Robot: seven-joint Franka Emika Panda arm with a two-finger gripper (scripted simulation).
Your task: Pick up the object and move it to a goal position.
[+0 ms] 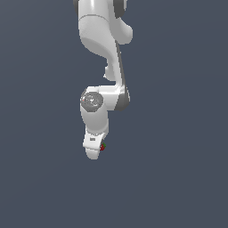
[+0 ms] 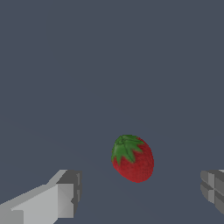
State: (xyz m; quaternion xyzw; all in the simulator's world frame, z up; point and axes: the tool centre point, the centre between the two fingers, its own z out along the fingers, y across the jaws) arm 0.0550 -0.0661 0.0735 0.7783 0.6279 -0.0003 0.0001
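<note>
In the exterior view, the white, glossy jointed robot arm [image 1: 104,67] comes down from the top centre of the frame, bends at a grey-capped round joint, and ends just below the middle of the picture. There its white end effector [image 1: 95,151] points downward over the flat, dark slate-blue bench [image 1: 178,178]. A tiny dark-red lumpy strawberry with a green leafy cap [image 1: 102,146] peeks out at the end effector's lower edge, on the exterior view's right of it, mostly hidden by the white housing.

The wrist view shows the strawberry [image 2: 133,158] much larger, lying tilted on the bench with its green cap turned toward the upper left of the frame. It sits between the two grey-padded fingertips [image 2: 65,199], which stand wide apart near the lower corners of the frame. Neither fingertip touches the fruit; clear bench surface shows on both sides, so the end effector is fully spread and has hold of nothing.
</note>
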